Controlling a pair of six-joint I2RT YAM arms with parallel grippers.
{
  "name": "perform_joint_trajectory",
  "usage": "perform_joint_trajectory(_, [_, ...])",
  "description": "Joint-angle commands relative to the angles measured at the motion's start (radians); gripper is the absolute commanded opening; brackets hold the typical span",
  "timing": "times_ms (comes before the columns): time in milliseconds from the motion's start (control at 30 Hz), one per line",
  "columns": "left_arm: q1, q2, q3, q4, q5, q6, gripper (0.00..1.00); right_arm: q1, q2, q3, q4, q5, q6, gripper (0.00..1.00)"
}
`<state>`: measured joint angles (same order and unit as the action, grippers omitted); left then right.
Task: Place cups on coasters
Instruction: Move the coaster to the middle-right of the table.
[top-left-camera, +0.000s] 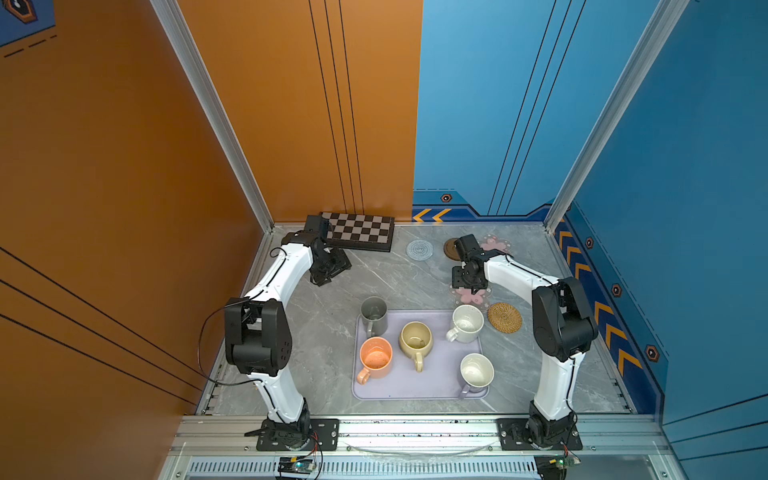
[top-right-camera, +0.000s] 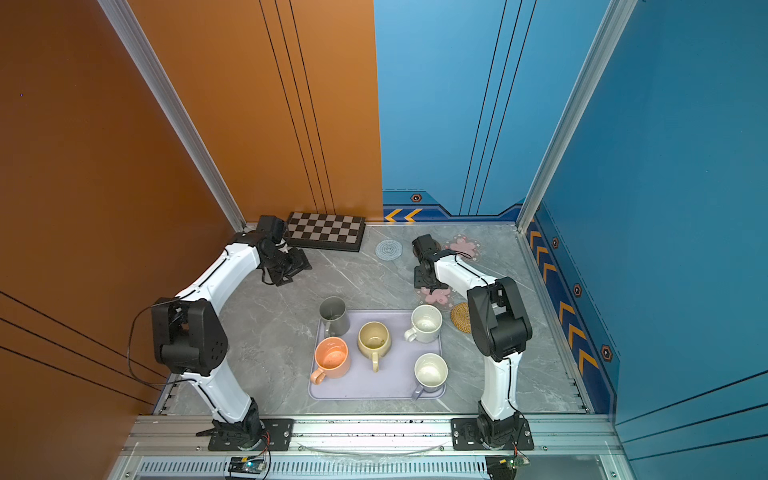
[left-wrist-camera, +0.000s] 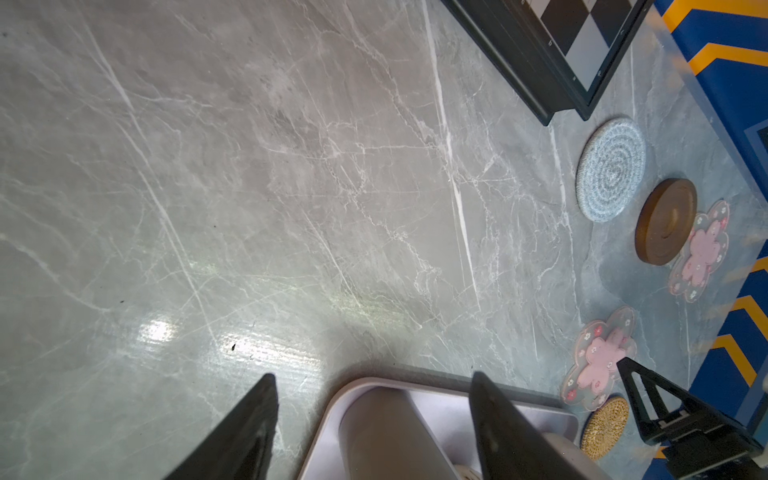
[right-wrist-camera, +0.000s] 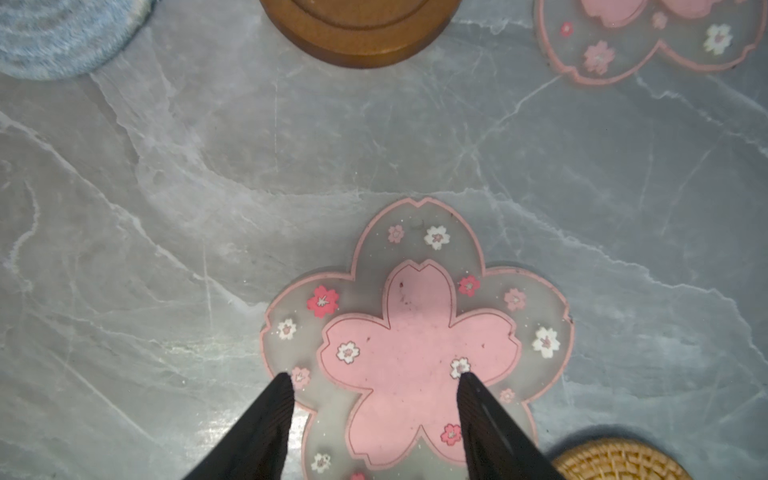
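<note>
Five handled mugs (top-left-camera: 415, 337) sit on the lavender rounded-square tray (top-left-camera: 440, 374), none yet placed, while the right gripper (right-wrist-camera: 374, 376) hangs half-parted and empty over a translucent pink-flower coaster (right-wrist-camera: 415, 345), apparently sighting it, and the left gripper (left-wrist-camera: 372, 376), parted, empty, stands well apart from them.

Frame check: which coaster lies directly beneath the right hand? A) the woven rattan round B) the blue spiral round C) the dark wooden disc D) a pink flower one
D: in the right wrist view the right hand, open and empty, has its fingertips over a pink flower coaster.
</note>
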<state>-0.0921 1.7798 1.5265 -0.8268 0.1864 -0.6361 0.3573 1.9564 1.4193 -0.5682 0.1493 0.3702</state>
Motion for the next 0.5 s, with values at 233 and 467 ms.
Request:
perform_joint_trajectory(233, [-0.004,-0.019,-0.022,-0.013,-0.009,0.013,0.74,0.049,-0.036,-0.078,-0.061,-0.057,-0.030,0.65])
perform_joint_trajectory(467, [-0.009,-0.010,-0.042,-0.012,-0.021,0.017,0.74,0.049,-0.007,-0.067,-0.023,-0.098,-0.018,0.65])
